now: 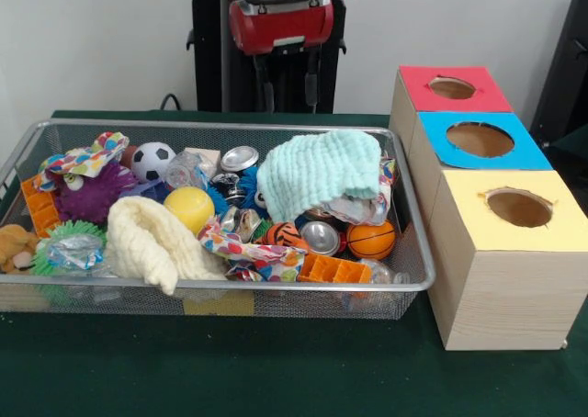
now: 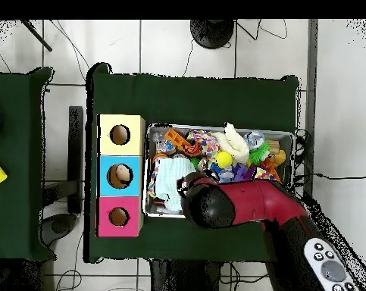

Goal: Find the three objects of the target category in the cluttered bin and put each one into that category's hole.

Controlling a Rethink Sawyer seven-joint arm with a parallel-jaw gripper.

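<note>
The wire mesh bin [image 1: 230, 288] is full of clutter; it also shows in the overhead view [image 2: 293, 136]. One polka-dot fabric piece [image 1: 87, 158] lies at its far left corner, also seen from above [image 2: 266, 173]. A second [image 1: 250, 253] lies near the front middle, also seen from above [image 2: 207, 142]. A third edge [image 1: 390, 174] peeks from under the mint cloth. The yellow-topped box's hole [image 1: 519, 207] is to the right; it also shows in the overhead view [image 2: 120, 135]. My arm's red end [image 1: 280, 22] hangs above the bin's far side [image 2: 208, 204]; the gripper is open and empty.
A mint waffle cloth [image 1: 322, 171] and a cream fluffy cloth [image 1: 152, 240] cover parts of the bin. Balls, cans and orange blocks lie among them. The blue-topped box [image 1: 480, 140] and the red-topped box [image 1: 452, 87] stand behind the yellow one.
</note>
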